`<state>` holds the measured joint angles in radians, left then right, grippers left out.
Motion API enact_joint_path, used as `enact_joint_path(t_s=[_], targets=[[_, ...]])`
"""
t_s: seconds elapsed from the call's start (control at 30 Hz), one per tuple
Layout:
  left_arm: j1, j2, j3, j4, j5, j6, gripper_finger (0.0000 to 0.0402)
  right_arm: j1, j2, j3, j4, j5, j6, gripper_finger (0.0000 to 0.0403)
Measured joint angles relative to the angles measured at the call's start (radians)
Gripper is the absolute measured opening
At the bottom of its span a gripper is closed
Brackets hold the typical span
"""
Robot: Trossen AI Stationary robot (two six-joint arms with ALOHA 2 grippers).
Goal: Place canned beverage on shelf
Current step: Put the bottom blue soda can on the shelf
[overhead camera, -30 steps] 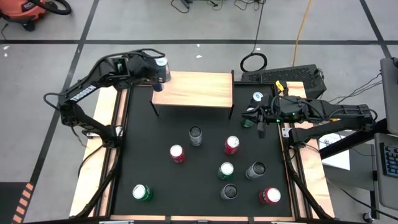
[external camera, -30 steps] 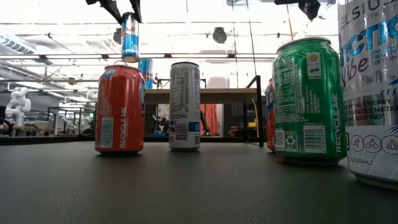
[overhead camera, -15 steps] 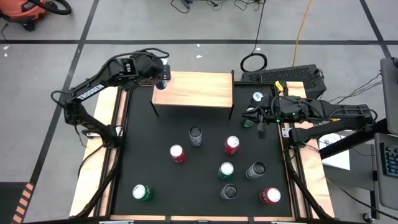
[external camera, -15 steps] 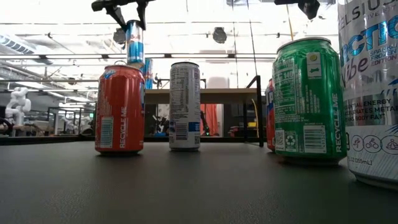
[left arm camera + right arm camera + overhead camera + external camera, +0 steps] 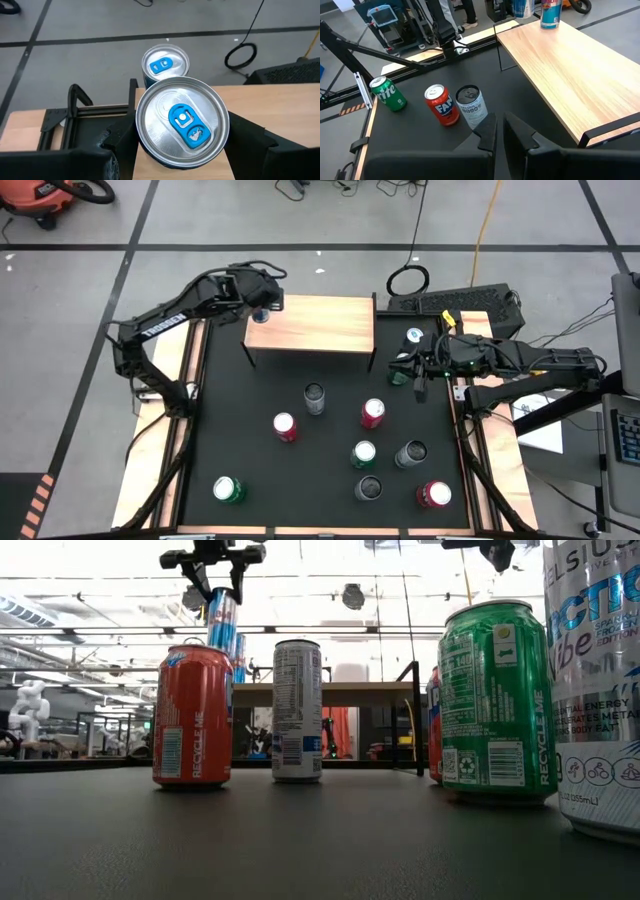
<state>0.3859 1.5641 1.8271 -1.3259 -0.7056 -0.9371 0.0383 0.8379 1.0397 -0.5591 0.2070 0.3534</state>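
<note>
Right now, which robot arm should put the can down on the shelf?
Left. Its left gripper already holds the blue-tabbed can over the shelf corner; the right gripper waits beside the shelf, empty.

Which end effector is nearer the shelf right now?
Left. The left end effector holds a blue can over the shelf at its far-left corner; the right end effector waits off its right end.

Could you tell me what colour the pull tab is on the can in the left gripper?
Blue, on the held can; the left wrist view shows it best.
</note>
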Motion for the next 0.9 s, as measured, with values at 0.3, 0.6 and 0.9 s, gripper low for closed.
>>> enact_joint_path(t_s=[0.3,0.6,0.9], targets=[[-0.024,0.001,0.0,-0.009,-0.093,0.0,0.0232,0.0,0.0,0.0,-0.001,0.003,-0.001,0.0013],[-0.05,0.001,0.0,-0.001,-0.072,-0.052,0.0233,0.0,0.0,0.0,0.0,0.005,-0.01,0.0013],[-0.071,0.001,-0.055,0.01,-0.055,-0.1,0.0233,-0.019,0.0,0.0,0.0,0.007,-0.026,0.0013]])
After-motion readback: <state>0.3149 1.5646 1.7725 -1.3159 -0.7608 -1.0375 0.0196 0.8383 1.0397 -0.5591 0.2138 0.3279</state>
